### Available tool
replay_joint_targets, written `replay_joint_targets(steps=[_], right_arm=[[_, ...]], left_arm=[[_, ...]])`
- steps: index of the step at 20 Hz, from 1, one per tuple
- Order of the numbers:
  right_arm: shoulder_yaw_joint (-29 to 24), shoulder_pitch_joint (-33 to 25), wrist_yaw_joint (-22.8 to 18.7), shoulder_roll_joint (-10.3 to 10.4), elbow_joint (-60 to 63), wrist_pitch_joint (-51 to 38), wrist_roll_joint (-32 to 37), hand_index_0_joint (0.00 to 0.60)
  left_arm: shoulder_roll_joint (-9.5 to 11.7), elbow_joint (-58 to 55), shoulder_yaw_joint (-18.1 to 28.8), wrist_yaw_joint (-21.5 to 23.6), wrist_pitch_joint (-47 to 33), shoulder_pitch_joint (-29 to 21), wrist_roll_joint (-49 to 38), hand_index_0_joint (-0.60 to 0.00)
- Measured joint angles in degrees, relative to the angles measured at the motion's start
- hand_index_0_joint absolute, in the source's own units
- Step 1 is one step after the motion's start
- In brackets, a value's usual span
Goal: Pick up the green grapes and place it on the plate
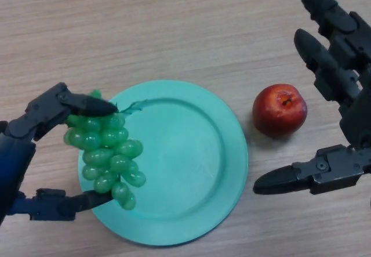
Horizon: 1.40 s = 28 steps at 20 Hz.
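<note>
My left hand (43,152) is clamped on the green grapes (107,152), hanging over the left rim of the plate (191,164); I judge only lowering and letting go remain. My right hand (330,118) waits spread beside the apple (279,109)

The green grapes (108,152) are hanging as a tight, glossy bunch of translucent green berries, widest at the top and tapering toward the lower end. They are sitting between the thumb and fingers of the left hand (35,123), whose upper fingertip is pressing on the top of the bunch while the lower one is touching its bottom berries. The bunch is overlapping the left rim of the plate (197,152), which is lying flat just to the right of that hand. The plate is showing as a round, teal-green dish with a shallow well and a broad raised rim.
</note>
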Motion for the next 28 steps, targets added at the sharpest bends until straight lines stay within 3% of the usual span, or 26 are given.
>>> replay_joint_targets(steps=[1,6,9,12,16,18,20,23,26,28], right_arm=[[0.0,-0.1,0.0,0.0,0.0,0.0,0.0,0.0],[-2.4,-2.8,-0.1,-1.0,0.0,0.2,1.7,0.0],[-3.8,-5.1,-0.2,-1.5,-0.1,1.3,2.9,0.0],[-5.4,-6.4,-0.1,-1.4,-0.1,2.2,4.0,0.0],[-6.2,-7.6,-2.0,-1.4,-0.1,2.2,7.9,0.0],[-6.0,-6.1,0.6,-1.4,-0.1,0.0,6.4,0.0],[-5.6,-4.7,6.6,1.7,-0.1,-1.2,0.7,0.0],[-5.7,-4.1,10.7,4.9,0.1,-1.2,-2.5,0.0],[-6.3,-4.5,12.2,5.0,0.7,-1.2,-2.6,0.0],[-7.6,-4.9,12.3,5.0,1.9,-1.2,-2.6,0.0]], left_arm=[[0.7,0.5,0.1,1.3,-0.1,-0.7,1.3,0.0],[4.5,3.3,7.0,3.4,0.9,-6.0,4.4,0.0],[5.2,-4.3,7.5,3.4,14.6,-8.4,-14.3,0.0],[5.6,-7.8,11.8,3.8,23.7,-9.9,-33.1,0.0],[7.8,-6.4,17.0,13.3,32.7,-9.4,-53.3,0.0],[8.3,-5.4,15.4,13.1,30.0,-8.3,-49.9,0.0],[7.8,-4.8,12.6,13.2,28.1,-8.1,-43.8,0.0],[7.4,-5.7,11.1,15.6,28.1,-8.3,-50.1,0.0],[8.3,-6.7,11.2,18.4,28.1,-8.5,-51.7,0.0],[9.4,-6.0,11.2,19.0,28.1,-9.3,-47.0,0.0]])
